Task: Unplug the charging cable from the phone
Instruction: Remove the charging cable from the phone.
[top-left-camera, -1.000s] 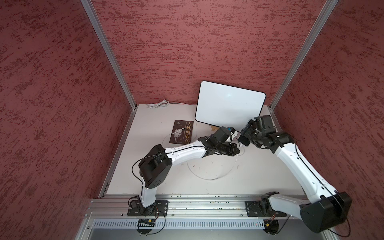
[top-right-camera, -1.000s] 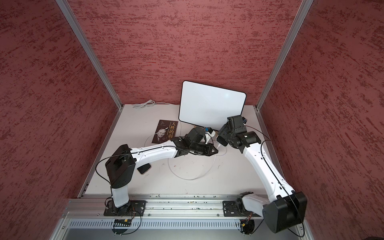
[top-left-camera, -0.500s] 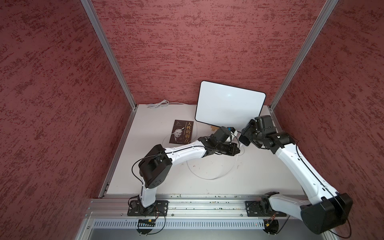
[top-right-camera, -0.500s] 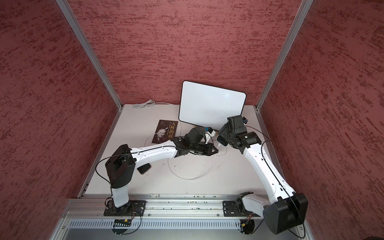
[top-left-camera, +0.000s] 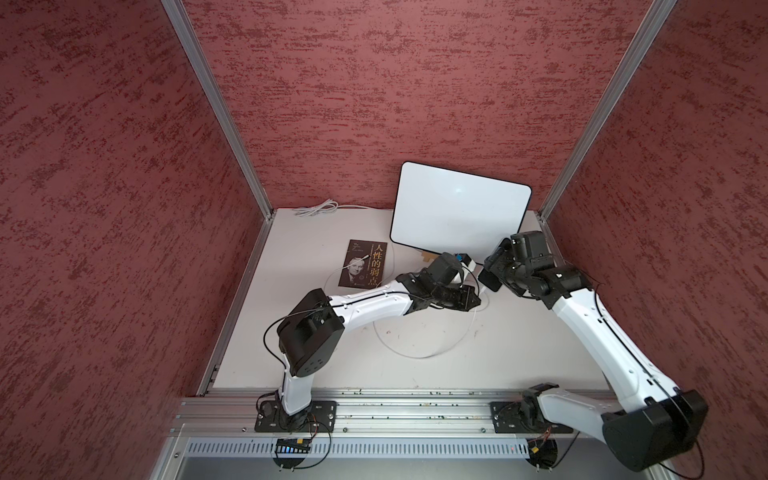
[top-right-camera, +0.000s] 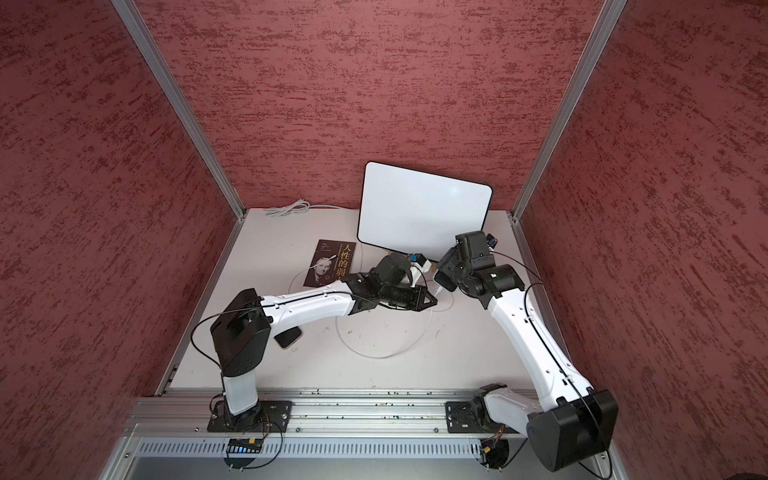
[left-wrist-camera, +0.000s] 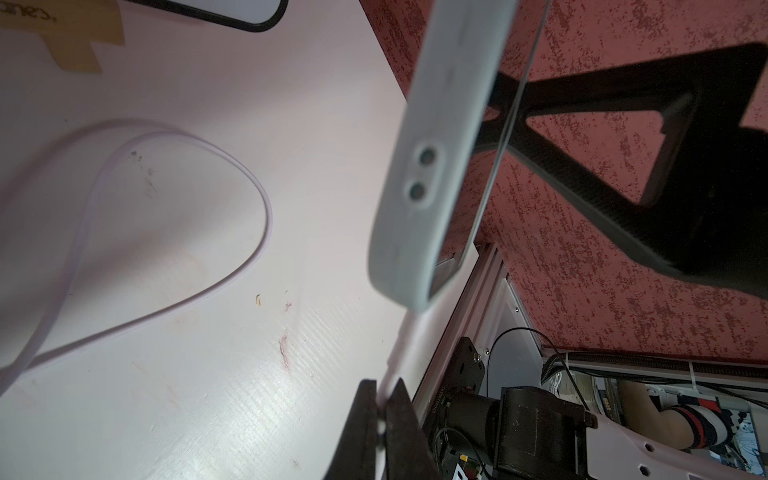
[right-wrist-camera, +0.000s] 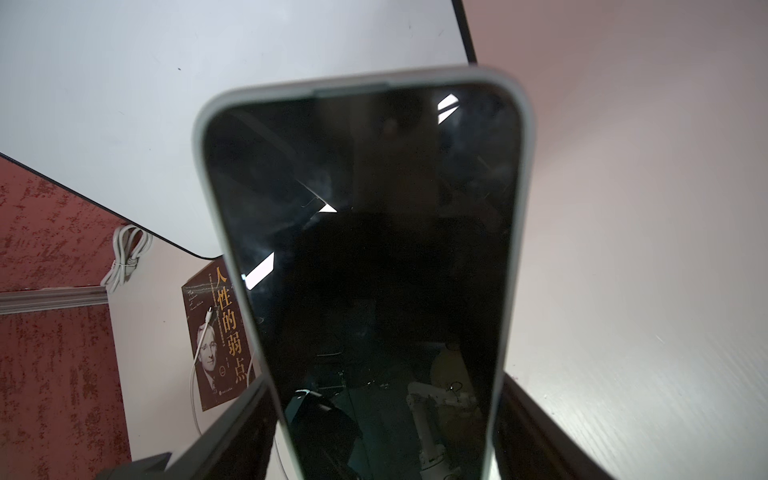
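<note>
- The right pincer (right-wrist-camera: 386, 419) is gripping the phone (right-wrist-camera: 365, 249) by its two long edges, with its jaws spread as wide as the phone's body. It is holding the phone up off the surface (top-left-camera: 498, 353), just in front of the white board (top-left-camera: 457, 216).
- The phone is wearing a pale grey case. Its dark screen is facing the right wrist camera and showing only reflections.
- The left pincer (left-wrist-camera: 380, 409) is clamping fully down on the white cable (left-wrist-camera: 266, 216), its fingers (left-wrist-camera: 361, 432) pinching the stiff part right behind the plug.
- In the left wrist view the plug is meeting the bottom end of the phone (left-wrist-camera: 428, 166). Whether it is sitting fully in the socket I cannot tell.
- In both top views the two pincers are meeting tip to tip over the back right part of the surface, the left pincer (top-left-camera: 476, 297) just beside the right pincer (top-left-camera: 490, 276).
- Away from the plug, the cable (top-left-camera: 424, 355) is lying in a wide loop on the surface near the left arm, and its far end is resting on the book (top-left-camera: 368, 270).
- The book is lying flat, dark cover up, to the left of the board and apart from both pincers.
- A spare cord (top-left-camera: 316, 208), bundled up, is lying against the back wall, well apart from everything else.
</note>
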